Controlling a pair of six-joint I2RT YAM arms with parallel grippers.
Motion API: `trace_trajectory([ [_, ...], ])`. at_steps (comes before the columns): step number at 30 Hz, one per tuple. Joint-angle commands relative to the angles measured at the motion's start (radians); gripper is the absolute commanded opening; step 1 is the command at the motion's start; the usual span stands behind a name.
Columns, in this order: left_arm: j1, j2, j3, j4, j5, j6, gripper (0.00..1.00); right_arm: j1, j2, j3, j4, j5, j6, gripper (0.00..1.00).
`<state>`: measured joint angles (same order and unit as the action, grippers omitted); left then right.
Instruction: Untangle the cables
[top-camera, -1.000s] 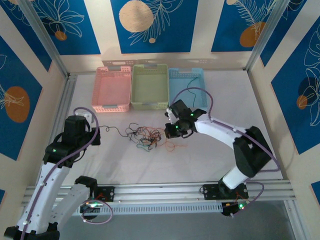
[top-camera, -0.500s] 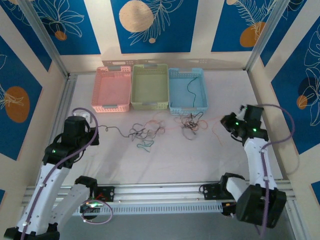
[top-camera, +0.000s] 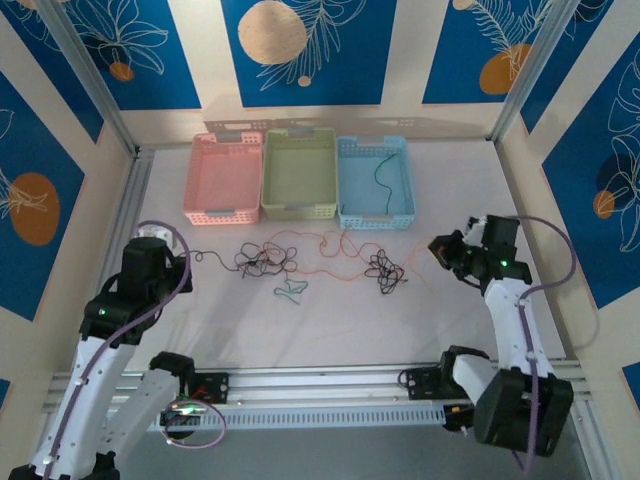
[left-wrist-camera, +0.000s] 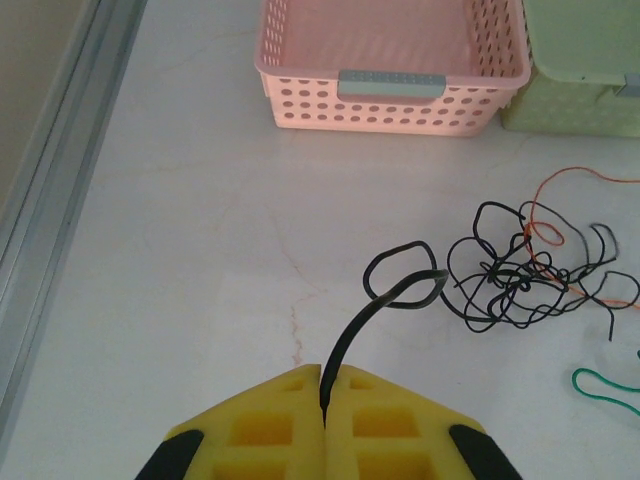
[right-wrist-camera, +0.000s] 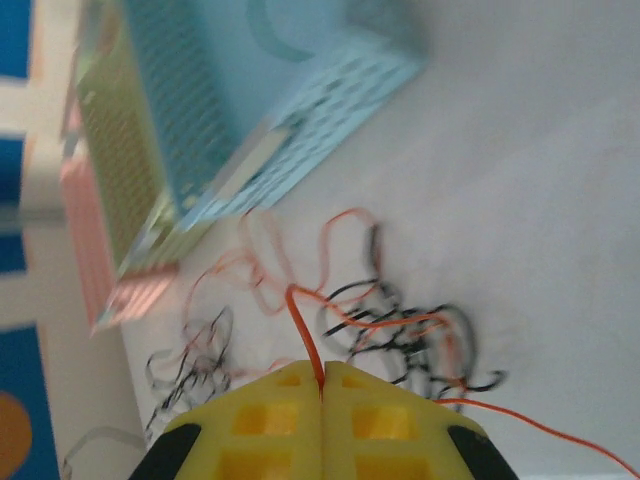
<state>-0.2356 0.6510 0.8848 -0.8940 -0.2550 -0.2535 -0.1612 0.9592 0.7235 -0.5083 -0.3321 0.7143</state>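
The cables lie strung out across the table in front of the baskets. A black and orange knot (top-camera: 265, 255) sits left of centre, and a black clump (top-camera: 385, 270) right of centre. My left gripper (top-camera: 183, 256) is shut on a black cable (left-wrist-camera: 398, 292) that leads into the left knot (left-wrist-camera: 520, 270). My right gripper (top-camera: 438, 250) is shut on an orange cable (right-wrist-camera: 306, 322), which runs loosely through the black clump (right-wrist-camera: 410, 320) toward the knot. A green cable (top-camera: 290, 292) lies apart below them. In the wrist views both grippers (left-wrist-camera: 323, 372) (right-wrist-camera: 322, 372) pinch their strands between the yellow pads.
Three baskets stand in a row at the back: pink (top-camera: 225, 212), green (top-camera: 298, 208) and blue (top-camera: 345, 190). A dark green cable (top-camera: 380, 178) lies inside the blue one. A metal rail (top-camera: 320, 378) runs along the near edge.
My right arm swung from the centre to the right, dragging the orange cable and a black clump out of the knot. My left gripper drew back a little, stretching the black strand.
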Motion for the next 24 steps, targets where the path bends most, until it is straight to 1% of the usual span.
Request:
trace_trajectory([
  [1, 0.01, -0.004, 0.006, 0.01, 0.018, 0.007, 0.0, 0.132, -0.083, 0.144, -0.045, 0.026, -0.02, 0.0],
  [5, 0.01, 0.009, 0.003, 0.012, 0.03, 0.008, 0.0, 0.243, -0.104, 0.347, -0.065, 0.003, -0.022, 0.0],
  [7, 0.01, 0.012, 0.002, 0.012, 0.034, 0.01, 0.0, 0.271, -0.097, 0.459, -0.055, -0.019, -0.016, 0.0],
  [10, 0.009, 0.014, 0.002, 0.012, 0.035, 0.01, 0.0, 0.299, -0.059, 0.665, -0.031, -0.053, -0.008, 0.0],
  [14, 0.01, 0.016, 0.001, 0.012, 0.033, 0.007, 0.0, 0.316, 0.032, 0.947, 0.006, -0.111, 0.015, 0.0],
  [16, 0.01, 0.016, 0.0, 0.012, 0.035, 0.008, 0.0, 0.323, 0.073, 1.039, 0.042, -0.152, 0.034, 0.0],
  [18, 0.01, 0.016, 0.0, 0.013, 0.036, 0.008, 0.0, 0.327, 0.113, 1.106, 0.051, -0.173, 0.047, 0.0],
  [20, 0.009, 0.015, -0.001, 0.014, 0.038, 0.008, 0.0, 0.337, 0.137, 1.132, 0.019, -0.157, 0.04, 0.0],
  [22, 0.01, 0.015, -0.003, 0.015, 0.041, 0.009, 0.0, 0.339, 0.138, 1.107, -0.023, -0.128, 0.033, 0.0],
  [24, 0.01, 0.015, -0.004, 0.017, 0.047, 0.01, 0.0, 0.341, 0.125, 1.039, -0.031, -0.122, 0.034, 0.0],
])
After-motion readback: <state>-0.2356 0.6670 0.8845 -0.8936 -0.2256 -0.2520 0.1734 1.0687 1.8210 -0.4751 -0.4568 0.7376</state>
